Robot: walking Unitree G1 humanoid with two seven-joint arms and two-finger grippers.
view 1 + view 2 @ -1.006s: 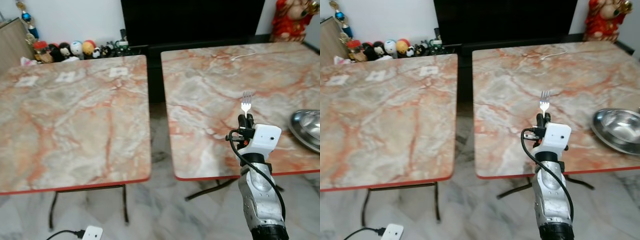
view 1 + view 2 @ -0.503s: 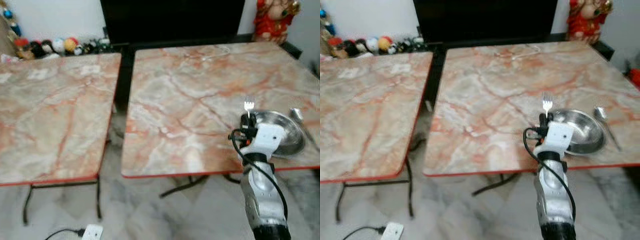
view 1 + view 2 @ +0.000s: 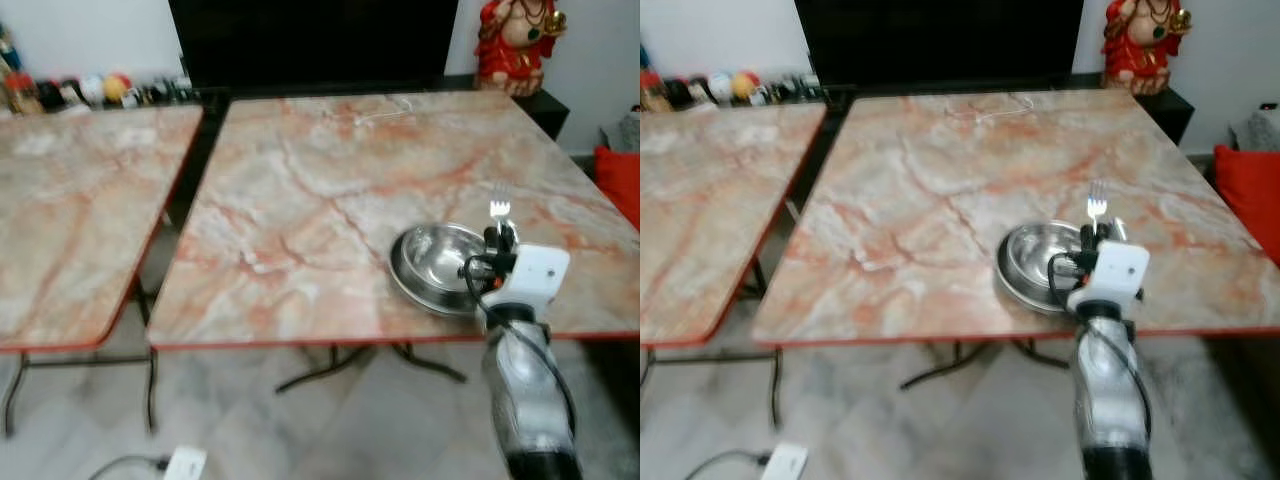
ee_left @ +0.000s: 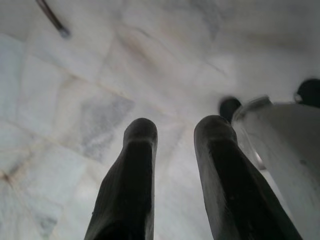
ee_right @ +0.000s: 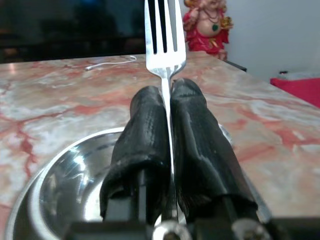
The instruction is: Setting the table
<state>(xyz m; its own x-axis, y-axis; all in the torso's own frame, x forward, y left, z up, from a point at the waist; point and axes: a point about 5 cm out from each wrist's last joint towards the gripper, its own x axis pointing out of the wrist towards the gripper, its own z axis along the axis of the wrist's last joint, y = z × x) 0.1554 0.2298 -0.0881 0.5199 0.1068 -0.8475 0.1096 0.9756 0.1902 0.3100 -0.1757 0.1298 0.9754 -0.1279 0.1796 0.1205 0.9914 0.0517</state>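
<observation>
1. Silver metal fork lies about level, tines forward, clamped by its neck between the two black fingers of my right gripper.
2. I hold it above the near edge of the marble-patterned table with a red rim, over the right side of the round stainless steel bowl resting there.
3. A red and gold figurine stands beyond the table's far corner.
4. My left gripper hangs over the pale marble floor, its fingers apart and holding nothing.
</observation>
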